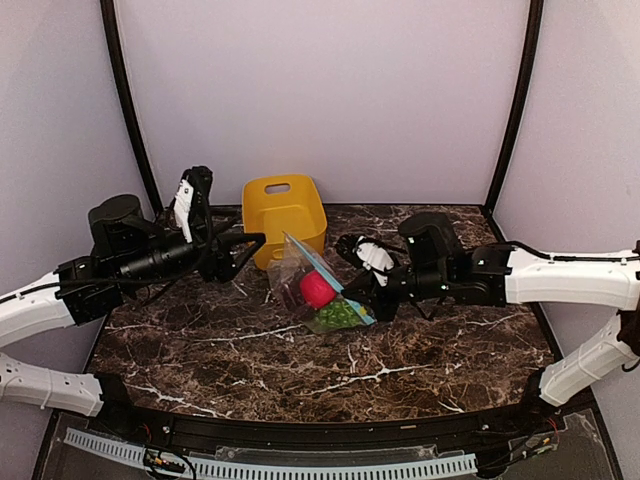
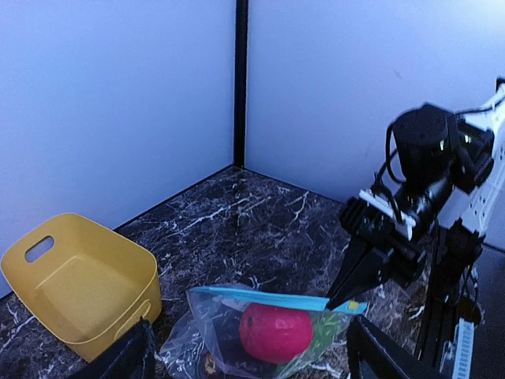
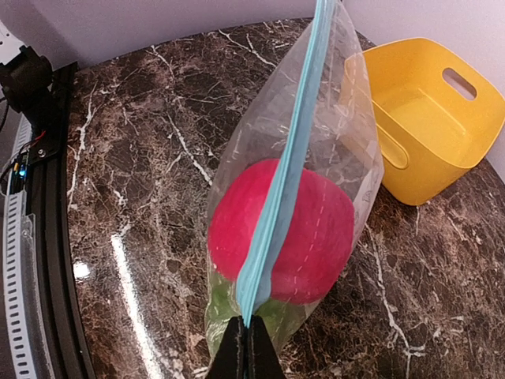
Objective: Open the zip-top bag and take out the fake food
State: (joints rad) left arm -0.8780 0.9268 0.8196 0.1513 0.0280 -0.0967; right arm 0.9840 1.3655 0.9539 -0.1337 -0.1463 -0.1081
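The clear zip-top bag (image 1: 312, 285) stands on edge on the marble table, its teal zip strip (image 3: 288, 181) on top and closed. Inside are the red round fruit (image 3: 316, 229), the green grapes (image 3: 217, 304) and a dark shape (image 2: 223, 338) that may be the purple piece. My right gripper (image 3: 248, 347) is shut on the near end of the zip strip; it also shows in the top view (image 1: 360, 292) and the left wrist view (image 2: 338, 298). My left gripper (image 1: 248, 250) is open and empty, just left of the bag's far end, with its spread fingers (image 2: 130, 355) higher than the bag.
A yellow plastic bin (image 1: 285, 212) stands empty behind the bag near the back wall; it also shows in the left wrist view (image 2: 75, 284) and the right wrist view (image 3: 426, 126). Black frame posts stand at the back corners. The table's front edge carries a black rail (image 3: 39, 237).
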